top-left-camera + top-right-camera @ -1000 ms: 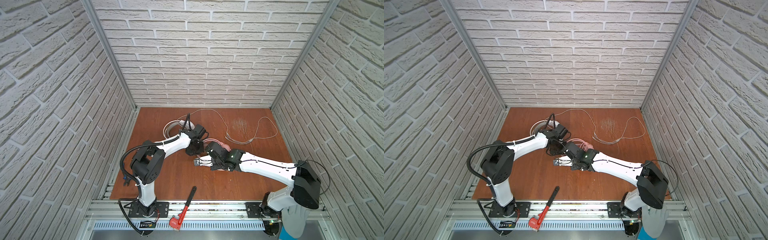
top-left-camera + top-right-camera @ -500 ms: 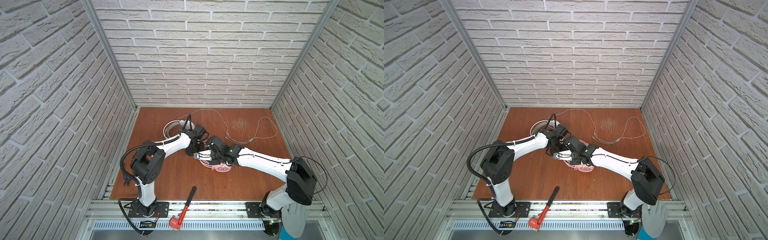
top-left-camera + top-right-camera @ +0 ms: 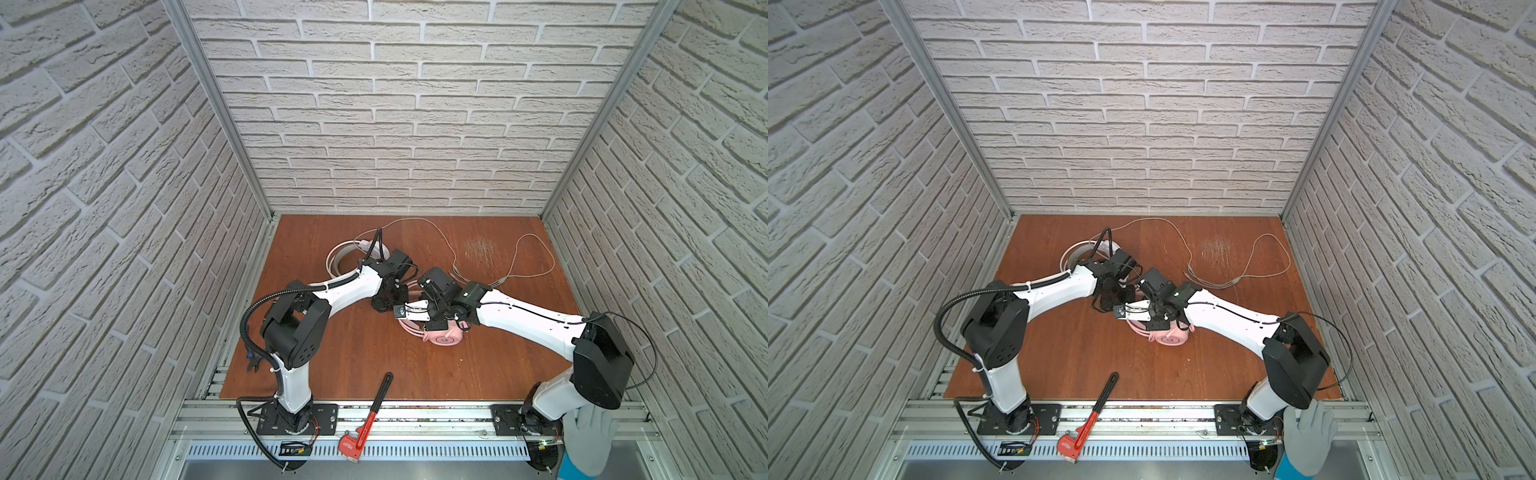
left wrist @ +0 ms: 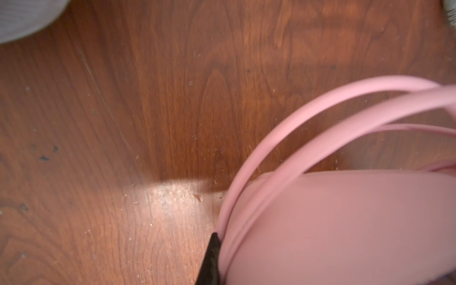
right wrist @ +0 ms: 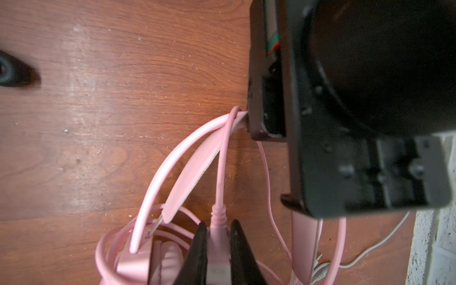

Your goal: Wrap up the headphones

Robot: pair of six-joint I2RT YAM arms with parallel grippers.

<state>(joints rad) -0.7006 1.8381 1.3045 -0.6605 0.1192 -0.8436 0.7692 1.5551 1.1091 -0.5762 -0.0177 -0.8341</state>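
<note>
The pink headphones lie mid-table, one earcup showing in both top views. My left gripper is shut on their headband; one black finger presses against the broad pink band. My right gripper is shut on the plug of the pink cable, which loops over the headband towards the left gripper. More pink cable coils round the earcup. The white headphones sit behind the left arm, partly hidden.
A thin white cable trails in loops over the back right of the wooden table. A red-and-black pipe wrench lies across the front edge. A gloved hand rests at the front right rail.
My right gripper has turned almost in place with the plug, uncovering the pink earcup. The left arm has stayed put.
</note>
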